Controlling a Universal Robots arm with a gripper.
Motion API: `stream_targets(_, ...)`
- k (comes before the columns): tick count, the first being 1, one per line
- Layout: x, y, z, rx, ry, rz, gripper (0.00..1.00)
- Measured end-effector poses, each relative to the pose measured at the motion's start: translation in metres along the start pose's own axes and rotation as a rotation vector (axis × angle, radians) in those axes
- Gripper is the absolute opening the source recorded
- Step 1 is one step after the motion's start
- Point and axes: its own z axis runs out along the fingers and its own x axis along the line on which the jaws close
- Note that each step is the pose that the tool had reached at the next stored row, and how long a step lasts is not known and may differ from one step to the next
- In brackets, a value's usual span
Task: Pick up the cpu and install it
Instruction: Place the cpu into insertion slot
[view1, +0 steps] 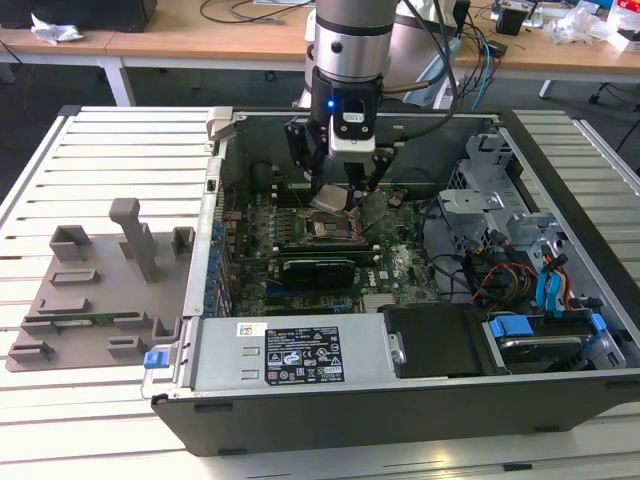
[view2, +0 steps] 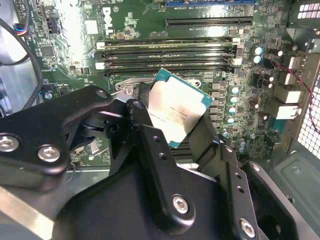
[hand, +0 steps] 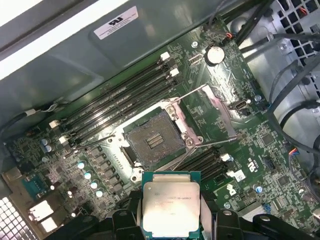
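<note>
I have my tool (hand: 171, 220) clamped on the small square silvery-topped cpu (hand: 171, 205), held just above the open dark metal-framed socket (hand: 152, 142) of the green motherboard (hand: 265, 142).

I see a grey plastic tray (view1: 95, 300) on the slatted table (view1: 110, 150), near its edge at the exterior view's left, just beside the open computer case (view1: 400, 412). Inside, a labelled power supply (view1: 290, 352) lines the case's near wall, and coloured cables (view1: 492, 280) bunch toward the exterior view's right.
</note>
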Motion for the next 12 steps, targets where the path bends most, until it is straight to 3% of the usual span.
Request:
stream_targets(10,0.0,0.0,0.0001,0.002,0.005,0.071,0.55)
stream_targets(12,0.0,0.0,0.0001,0.0027,0.0072,0.101,0.55)
